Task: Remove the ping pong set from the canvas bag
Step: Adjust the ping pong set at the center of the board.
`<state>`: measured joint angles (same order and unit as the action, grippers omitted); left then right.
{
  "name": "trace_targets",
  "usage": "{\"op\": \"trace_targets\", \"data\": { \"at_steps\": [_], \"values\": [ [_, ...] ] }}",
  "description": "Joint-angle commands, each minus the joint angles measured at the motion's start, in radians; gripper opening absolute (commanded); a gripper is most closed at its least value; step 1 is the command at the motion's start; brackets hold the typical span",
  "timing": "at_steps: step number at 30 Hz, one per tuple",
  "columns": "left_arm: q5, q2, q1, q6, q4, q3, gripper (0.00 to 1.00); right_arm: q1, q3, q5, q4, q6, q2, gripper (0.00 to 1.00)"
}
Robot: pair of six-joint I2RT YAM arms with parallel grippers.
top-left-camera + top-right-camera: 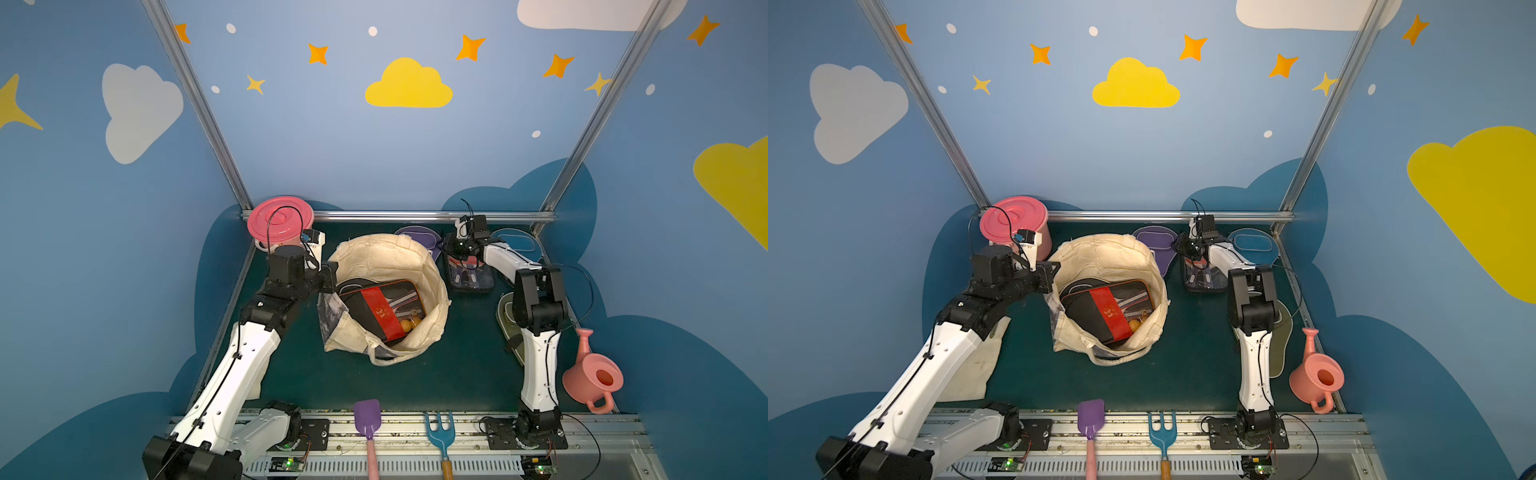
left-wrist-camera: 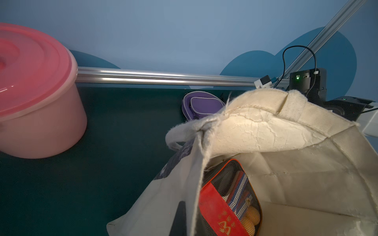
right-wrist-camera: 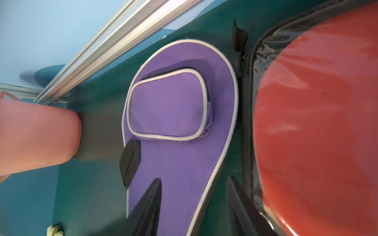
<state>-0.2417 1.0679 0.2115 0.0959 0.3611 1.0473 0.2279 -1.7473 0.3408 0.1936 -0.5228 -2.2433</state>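
- The canvas bag (image 1: 386, 249) is sat mid-worktop (image 1: 457, 374) with its mouth wide open, as seen in both top views.
- The left jaws are clamped fully shut on the bag's rim, on the side toward the pink bucket (image 1: 280, 218). The jaws themselves aren't caught by the left wrist view, only taut canvas.
- Still inside the bag: the black-red case (image 1: 380, 309), tilted, with orange balls (image 1: 409, 324) showing through its mesh end. A black cover (image 1: 353, 286) is tucked under it.
- Already out on the worktop: the purple cover (image 3: 180, 106) and the clear-packed red paddle (image 3: 317, 122), laid just beside each other past the bag's far right side.
- The blue cover (image 1: 515, 243) is in the far right corner, and the olive cover (image 1: 1282, 345) is partly hidden under the right arm (image 1: 540, 361).
- The right jaws are held roughly half open above the purple cover's edge next to the red paddle, with nothing gripped.
- A pink watering can (image 1: 594, 378), purple shovel (image 1: 367, 415) and blue rake (image 1: 440, 428) are parked along the edges.
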Motion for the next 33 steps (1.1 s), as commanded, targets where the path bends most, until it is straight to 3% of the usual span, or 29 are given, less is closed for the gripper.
{"op": "trace_targets", "data": {
  "at_steps": [1, 8, 12, 17, 33],
  "values": [
    [-0.022, -0.002, -0.01, 0.014, -0.065, 0.066, 0.04, -0.003, 0.018, 0.019, 0.022, 0.018, 0.045, 0.51],
    [-0.056, 0.034, -0.014, 0.025, -0.04, 0.067, 0.04, 0.01, 0.021, 0.038, 0.041, 0.029, 0.035, 0.57],
    [-0.072, 0.044, -0.014, 0.042, -0.06, 0.047, 0.04, 0.029, 0.004, 0.034, 0.058, 0.018, 0.001, 0.53],
    [-0.077, 0.044, -0.014, 0.044, -0.065, 0.044, 0.04, 0.042, -0.012, 0.032, 0.063, -0.013, -0.043, 0.37],
    [-0.09, 0.051, -0.014, 0.039, -0.082, 0.033, 0.04, 0.05, -0.069, -0.023, 0.154, -0.011, -0.106, 0.34]
  ]
}}
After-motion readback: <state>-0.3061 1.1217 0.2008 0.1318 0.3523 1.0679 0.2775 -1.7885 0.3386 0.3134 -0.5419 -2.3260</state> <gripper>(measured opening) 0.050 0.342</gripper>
